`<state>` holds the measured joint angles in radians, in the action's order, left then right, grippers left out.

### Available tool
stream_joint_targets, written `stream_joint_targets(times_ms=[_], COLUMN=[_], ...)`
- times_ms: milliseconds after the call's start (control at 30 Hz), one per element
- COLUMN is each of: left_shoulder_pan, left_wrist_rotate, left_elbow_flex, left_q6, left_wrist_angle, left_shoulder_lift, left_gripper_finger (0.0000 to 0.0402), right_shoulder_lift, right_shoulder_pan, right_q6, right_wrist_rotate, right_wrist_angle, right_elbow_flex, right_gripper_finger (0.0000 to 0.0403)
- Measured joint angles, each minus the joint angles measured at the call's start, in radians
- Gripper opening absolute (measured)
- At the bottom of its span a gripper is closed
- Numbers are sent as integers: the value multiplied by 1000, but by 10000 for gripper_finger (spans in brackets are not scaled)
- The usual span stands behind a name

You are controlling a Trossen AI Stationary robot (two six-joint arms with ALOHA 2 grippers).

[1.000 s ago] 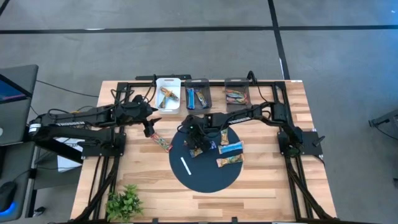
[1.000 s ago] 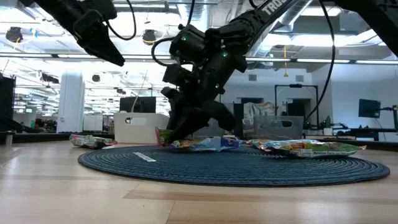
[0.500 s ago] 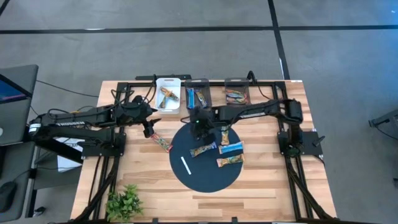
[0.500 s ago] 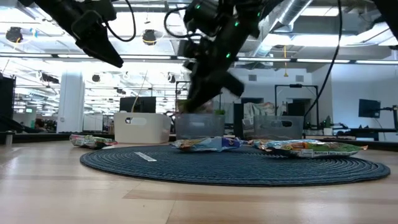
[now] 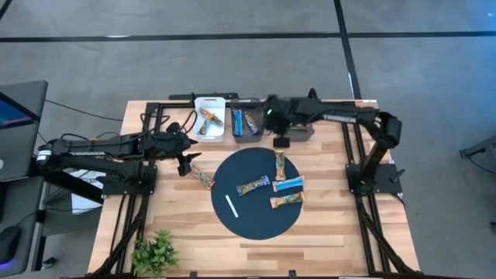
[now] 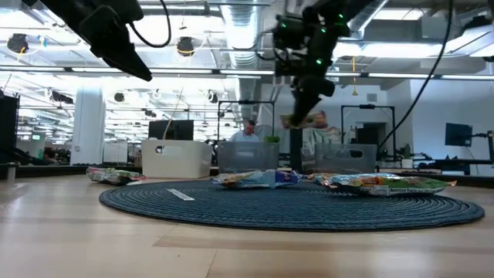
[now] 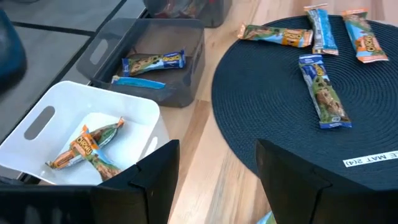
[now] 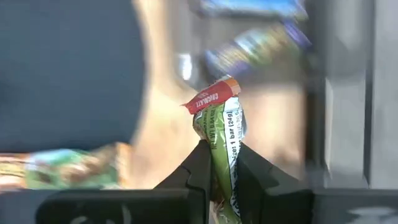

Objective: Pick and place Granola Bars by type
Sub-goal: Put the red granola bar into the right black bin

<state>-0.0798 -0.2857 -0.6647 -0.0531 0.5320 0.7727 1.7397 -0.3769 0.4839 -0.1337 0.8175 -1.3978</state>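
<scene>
My right gripper (image 5: 281, 140) hangs high over the near rim of the right dark bin (image 5: 297, 121), shut on a green granola bar with a red end (image 8: 219, 118); the bar also shows in the low view (image 6: 296, 119). Several bars lie flat on the round dark mat (image 5: 260, 221): blue ones (image 5: 287, 184) and orange-brown ones (image 5: 253, 186). One more bar (image 5: 203, 179) lies on the wood left of the mat. My left gripper (image 7: 217, 180) is open and waits above the table near the white bin (image 5: 209, 126). My right gripper pinches the green bar between its two fingers (image 8: 200, 163), with the red end (image 8: 211, 96) sticking out past the fingertips. The fingers point down from above. The bar is lifted clear and hangs tilted below them (image 6: 296, 119).
The white bin holds orange-brown bars (image 7: 87, 146), the middle dark bin (image 5: 246, 122) blue ones (image 7: 154, 61), the right bin reddish ones. A thin white printed label lies on the mat. A small plant (image 5: 155, 252) stands at the near left corner.
My right gripper has risen from the mat's far left part with the green bar and swung toward the far edge and right, to above the bins. The bar is now lifted clear. The other bars and my left arm have stayed put.
</scene>
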Motion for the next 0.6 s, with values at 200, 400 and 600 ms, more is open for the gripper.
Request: stream_joint_targets(times_ms=[200,400,600], left_shoulder_pan=[9,9,8], left_wrist_rotate=[-15,-16,-15], left_elbow_flex=[0,0,0], left_q6=[10,22,31], left_wrist_angle=[-9,-56,-87], left_shoulder_lift=[0,0,0], left_gripper_finger=[205,205,205], right_shoulder_lift=[-57,-48,-34], right_shoulder_pan=[-202,-367,-422], right_q6=[-150,-390,-397], right_wrist_rotate=[4,19,147], right_wrist_angle=[-50,-122,-203], right_elbow_flex=[70,126,147], right_gripper_finger=[39,54,56])
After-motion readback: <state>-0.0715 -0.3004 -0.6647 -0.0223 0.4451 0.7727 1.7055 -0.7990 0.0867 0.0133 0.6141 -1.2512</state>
